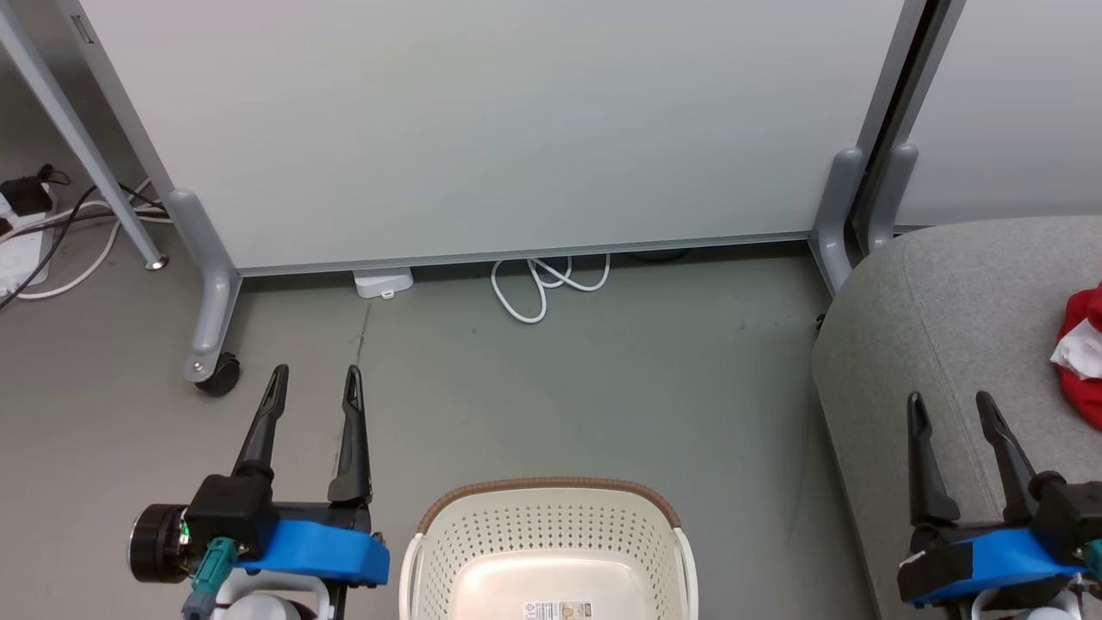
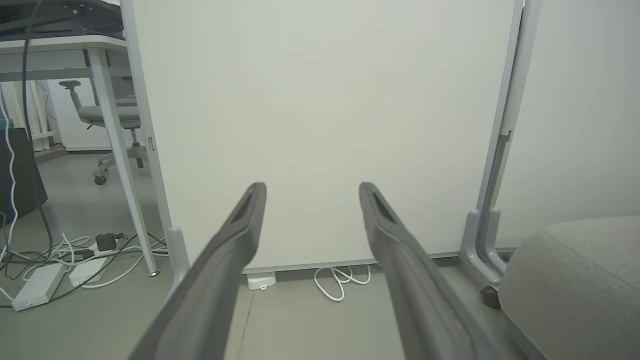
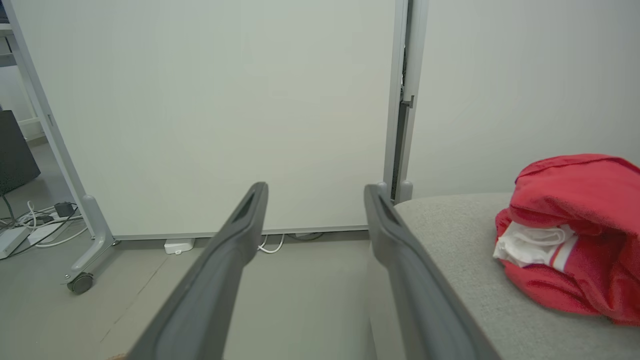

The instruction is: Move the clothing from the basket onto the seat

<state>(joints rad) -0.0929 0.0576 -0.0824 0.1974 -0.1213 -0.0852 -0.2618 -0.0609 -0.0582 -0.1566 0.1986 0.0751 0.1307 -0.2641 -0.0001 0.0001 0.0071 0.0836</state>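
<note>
The red clothing (image 3: 575, 235) lies bunched on the grey seat (image 3: 465, 250), a white part with striped trim showing in its folds; in the head view the clothing (image 1: 1083, 353) sits at the right edge on the seat (image 1: 938, 319). The cream basket (image 1: 551, 551) stands on the floor at bottom centre, and the part of its inside that shows holds only a label. My left gripper (image 1: 315, 379) is open over the floor left of the basket. My right gripper (image 1: 951, 403) is open above the seat's near edge, left of the clothing. Both grippers (image 2: 311, 191) (image 3: 315, 191) hold nothing.
A pale partition panel (image 1: 482, 129) on castor feet (image 1: 215, 375) stands behind, with a white cable loop (image 1: 542, 288) at its base. Cables and power strips (image 2: 60, 265) lie at the far left beside a table leg (image 1: 103, 172). Grey floor (image 1: 603, 387) lies between basket and panel.
</note>
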